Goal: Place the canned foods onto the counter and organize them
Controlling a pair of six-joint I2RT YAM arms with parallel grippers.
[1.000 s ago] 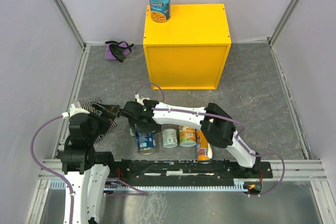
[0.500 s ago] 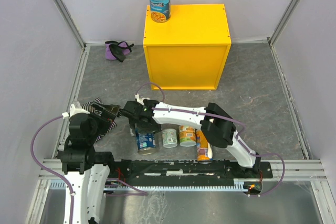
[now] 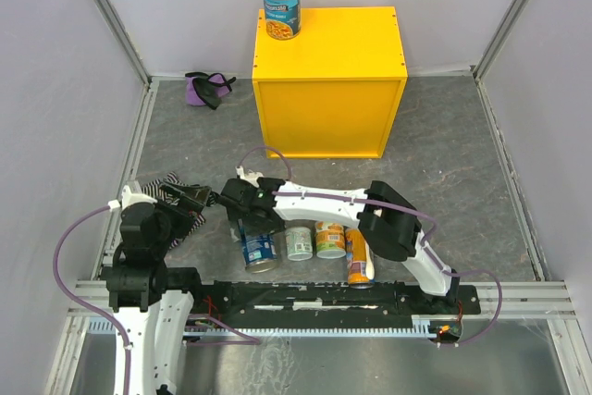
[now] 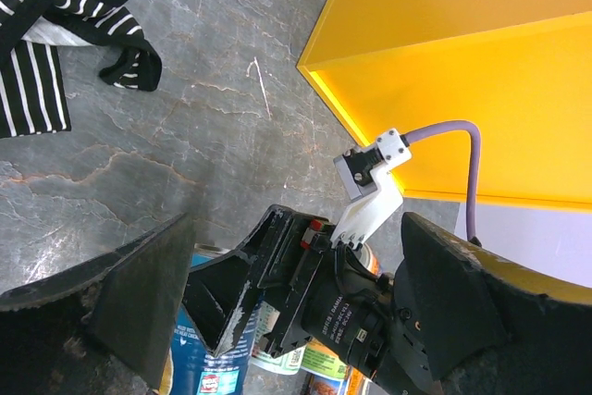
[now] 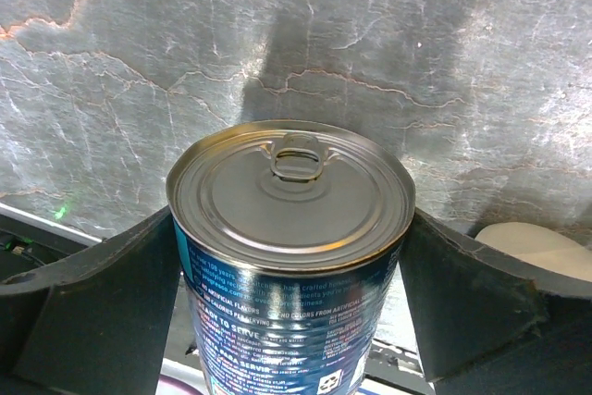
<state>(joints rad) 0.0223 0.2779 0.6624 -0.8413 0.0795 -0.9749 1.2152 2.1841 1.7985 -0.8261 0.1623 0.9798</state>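
Right claw (image 5: 291, 261) straddling upright blue-labelled, silver-topped can (image 5: 291, 182) near grey marbled tabletop's (image 3: 462, 164) near edge; whether clenched, cannot tell. Left claw (image 4: 296, 307) spread wide, empty.

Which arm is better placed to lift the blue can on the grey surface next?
Right. The right claw straddles the blue can, a finger at each side; grip unclear. The left claw hangs open beside it, empty.

The box (image 3: 333, 90) stands mid-back on the bench (image 3: 444, 164), with a can (image 3: 281, 6) on its back left corner and a cloth bundle (image 3: 208, 88) to its left. Four cans (image 3: 299, 243) line the front edge. Another cloth (image 3: 176, 196) lies left of them, and the right tool (image 3: 258, 231) straddles the leftmost.
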